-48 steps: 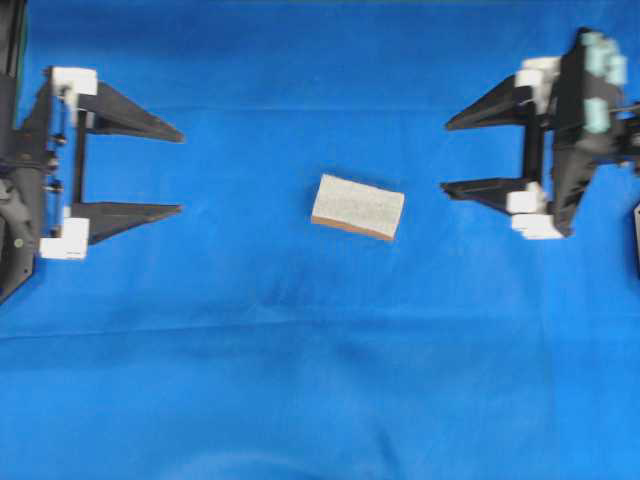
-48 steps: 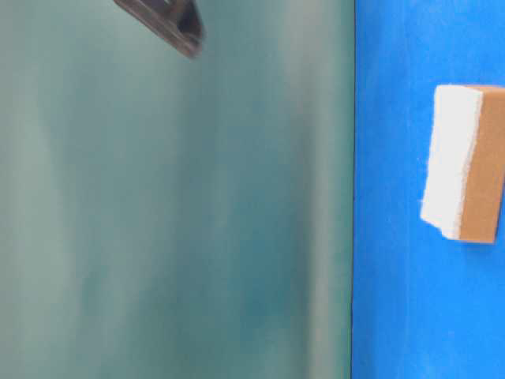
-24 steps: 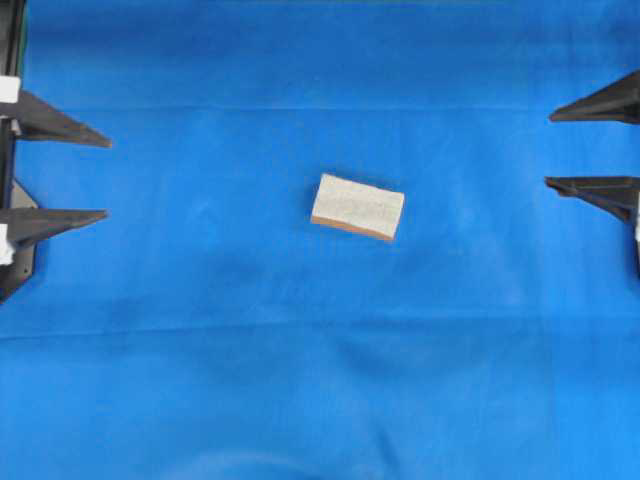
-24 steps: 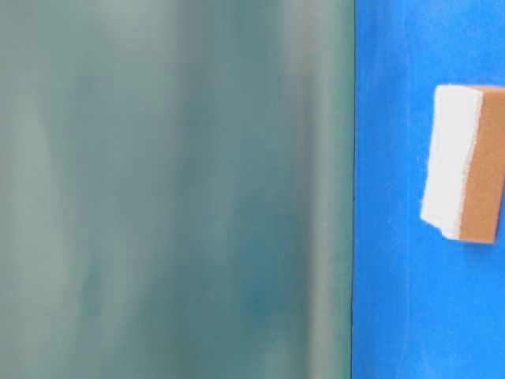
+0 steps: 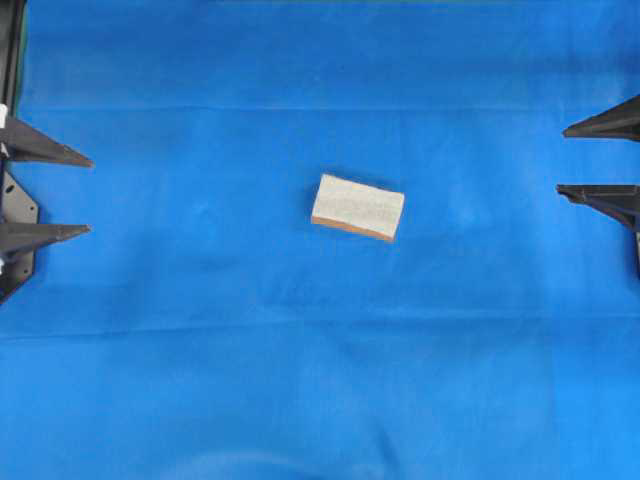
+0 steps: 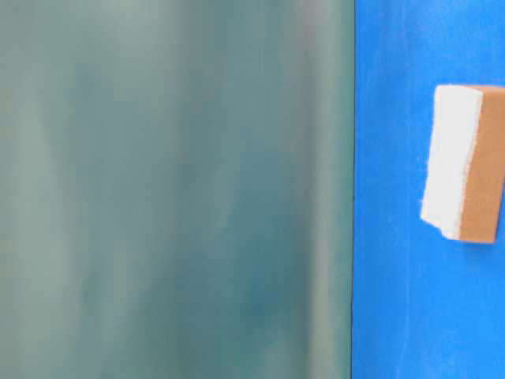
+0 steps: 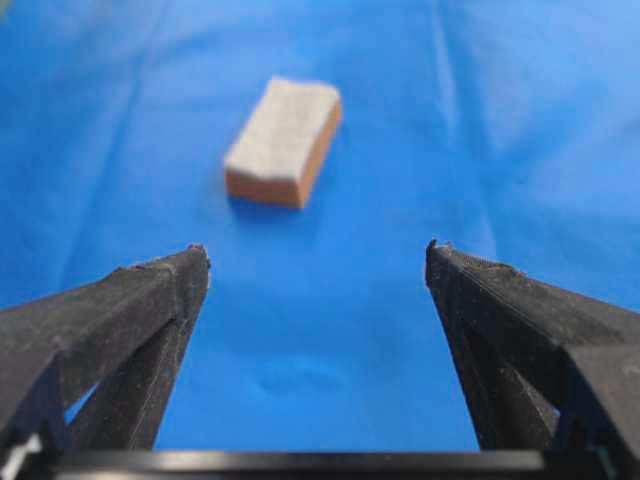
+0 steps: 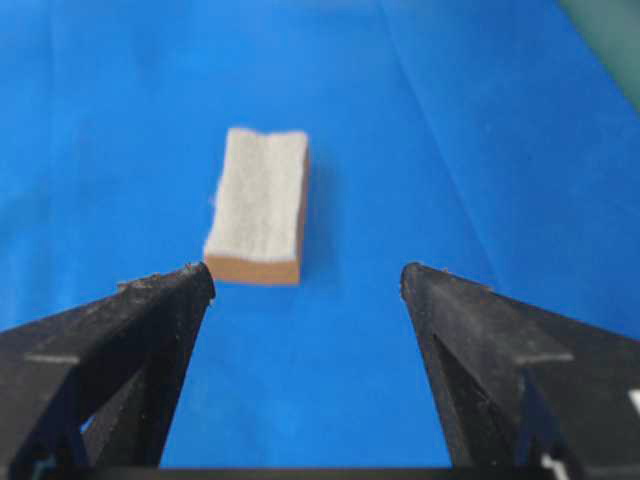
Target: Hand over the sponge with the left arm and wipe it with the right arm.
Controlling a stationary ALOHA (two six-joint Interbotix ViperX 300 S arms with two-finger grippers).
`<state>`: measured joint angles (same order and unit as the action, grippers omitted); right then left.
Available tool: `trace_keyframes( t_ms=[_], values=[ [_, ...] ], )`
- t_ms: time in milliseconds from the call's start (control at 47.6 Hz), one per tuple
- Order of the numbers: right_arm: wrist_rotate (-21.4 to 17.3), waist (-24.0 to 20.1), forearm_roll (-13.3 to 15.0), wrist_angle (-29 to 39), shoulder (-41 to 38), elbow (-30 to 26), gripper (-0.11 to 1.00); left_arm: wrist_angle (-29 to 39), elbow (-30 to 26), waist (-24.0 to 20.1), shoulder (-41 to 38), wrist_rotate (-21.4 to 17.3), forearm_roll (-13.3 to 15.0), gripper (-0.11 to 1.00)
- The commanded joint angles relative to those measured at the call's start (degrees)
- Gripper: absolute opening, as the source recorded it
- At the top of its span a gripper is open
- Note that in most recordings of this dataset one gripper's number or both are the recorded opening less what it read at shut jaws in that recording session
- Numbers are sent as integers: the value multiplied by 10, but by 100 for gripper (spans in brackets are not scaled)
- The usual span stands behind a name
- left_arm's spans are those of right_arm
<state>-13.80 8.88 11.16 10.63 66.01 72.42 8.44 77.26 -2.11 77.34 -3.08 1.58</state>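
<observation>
Overhead view, item one: sponge [image 5: 358, 206], a small rectangular block, speckled grey-white face up over a thin tan layer, lying flat and slightly skewed near the middle of the blue cloth [image 5: 320, 380] that covers the worktop. Nothing touches it.

Item two: left gripper [image 5: 85, 195] at the left edge, only the two pointed black fingers [image 5: 45, 234] showing, spread wide apart, holding nothing, well apart from the sponge.

Item three: right gripper [image 5: 562, 160] at the right edge, two black fingertips in view, likewise spread wide and bare, well apart from the sponge.

Left wrist view: sponge [image 7: 284, 142] ahead of the parted fingers [image 7: 140, 310], left of centre.

Right wrist view: sponge [image 8: 258, 204] ahead, nearer the left finger [image 8: 150, 330].

Table-level view: sponge [image 6: 465, 162] at the right edge; blurred grey-green backdrop [image 6: 173, 189] fills the left two thirds.
</observation>
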Motion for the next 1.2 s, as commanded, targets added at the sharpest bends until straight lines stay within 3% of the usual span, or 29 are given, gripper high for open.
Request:
trace_keyframes(
  t_ms=[0,1175],
  values=[
    [0,0,-3,-11,4,-6,74,-5,-1,1,-4,9,1,87],
    [-1,1,-3,-24,9,4,74,-4,-4,1,1,11,1,87]
  ],
)
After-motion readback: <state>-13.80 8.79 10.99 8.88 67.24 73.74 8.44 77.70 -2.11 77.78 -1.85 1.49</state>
